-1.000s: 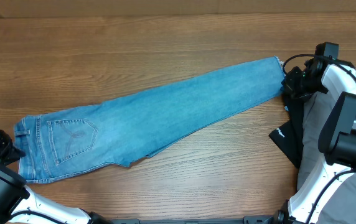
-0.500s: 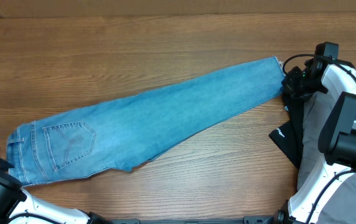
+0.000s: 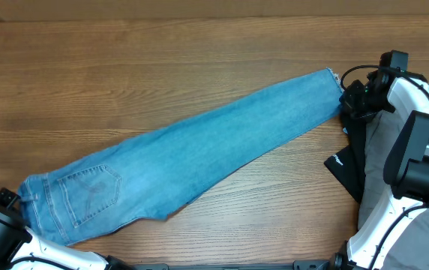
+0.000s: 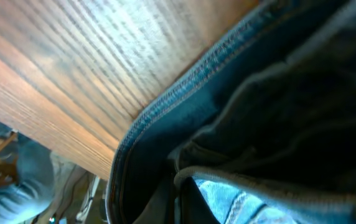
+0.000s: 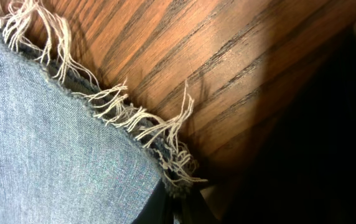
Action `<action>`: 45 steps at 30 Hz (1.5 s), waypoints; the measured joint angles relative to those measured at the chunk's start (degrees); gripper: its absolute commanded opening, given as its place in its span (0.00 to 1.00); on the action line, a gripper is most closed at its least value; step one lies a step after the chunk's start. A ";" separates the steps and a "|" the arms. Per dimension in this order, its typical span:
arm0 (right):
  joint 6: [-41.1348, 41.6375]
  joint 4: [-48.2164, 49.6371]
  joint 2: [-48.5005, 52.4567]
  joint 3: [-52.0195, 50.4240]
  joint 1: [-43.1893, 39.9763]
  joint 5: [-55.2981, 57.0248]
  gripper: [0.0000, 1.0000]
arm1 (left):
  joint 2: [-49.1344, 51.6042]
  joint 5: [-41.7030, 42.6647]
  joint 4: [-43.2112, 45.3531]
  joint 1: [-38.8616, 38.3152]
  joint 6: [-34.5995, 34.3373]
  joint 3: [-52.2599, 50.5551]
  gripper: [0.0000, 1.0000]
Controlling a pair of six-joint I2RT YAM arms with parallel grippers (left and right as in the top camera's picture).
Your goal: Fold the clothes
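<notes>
Overhead: jeans (image 3: 199,150) are lying stretched diagonally across the table (image 3: 124,60), with the waist at the table's near-left corner and the hem by its right edge. Left gripper (image 3: 6,199) is pinching the waist and right gripper (image 3: 347,103) the hem, both sets of jaws clamped on denim.

Left wrist: waistband (image 4: 165,106) is filling part of the view, bunching in soft folds.

Right wrist: frayed hem (image 5: 134,118) is resting on the table.

Denim is looking heavyish, limp, neither slippery nor fragile. Thick seams at waist and hem are likely giving the best hold. No containers are showing.
</notes>
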 measured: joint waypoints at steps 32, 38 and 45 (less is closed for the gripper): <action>0.04 -2.51 -2.95 -0.07 -1.88 -1.11 0.25 | -0.81 21.07 -9.88 -4.02 6.36 29.33 0.04; 0.17 -4.39 -14.95 -0.09 -2.23 -2.36 0.43 | -0.81 23.78 -10.69 -17.03 10.78 29.31 0.04; -1.68 -13.09 -23.54 -0.04 -1.51 -9.88 0.43 | -0.85 15.45 -10.05 -28.30 9.05 26.58 0.04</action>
